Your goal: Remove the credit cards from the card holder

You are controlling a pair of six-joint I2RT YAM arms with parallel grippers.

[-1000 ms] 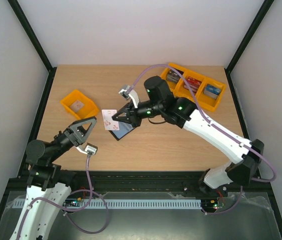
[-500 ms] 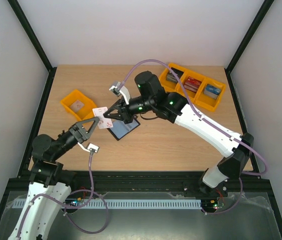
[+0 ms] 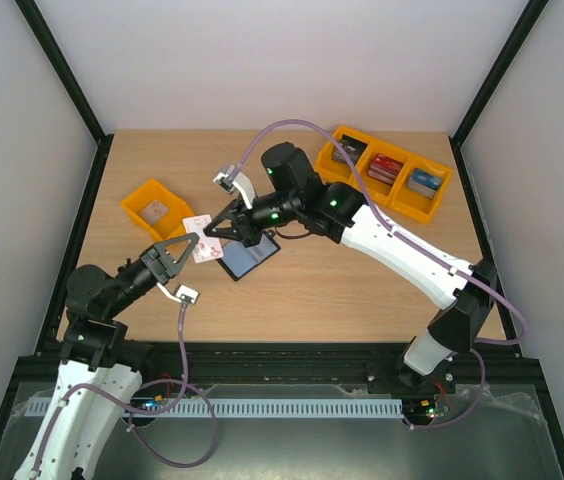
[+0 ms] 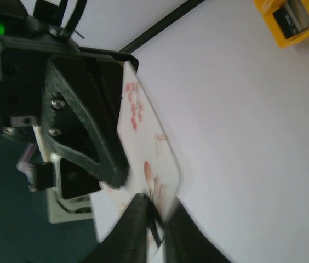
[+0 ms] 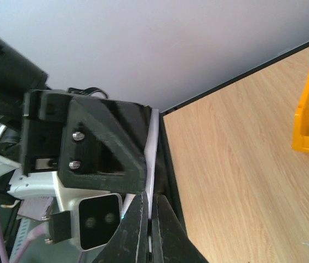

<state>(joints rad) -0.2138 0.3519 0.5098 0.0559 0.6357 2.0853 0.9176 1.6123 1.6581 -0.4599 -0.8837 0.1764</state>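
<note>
Right hand (image 3: 208,236) is clamped on one card (image 4: 152,153), which is raised above the surface (image 3: 342,290) just beside the open holder (image 3: 248,258). Left hand (image 4: 159,207) stands narrow about the card's free edge; firm grip cannot be confirmed.

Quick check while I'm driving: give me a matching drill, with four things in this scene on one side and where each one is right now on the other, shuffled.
Things
1. credit card
2. card holder
3. small yellow tray
4. long yellow tray

Places
A. far right corner of the table, three compartments
B. lying open on the table, near the middle
C. raised off the table, pinched by the right gripper
D. left part of the table, one compartment

Pairs: 1-C, 2-B, 3-D, 4-A
</note>
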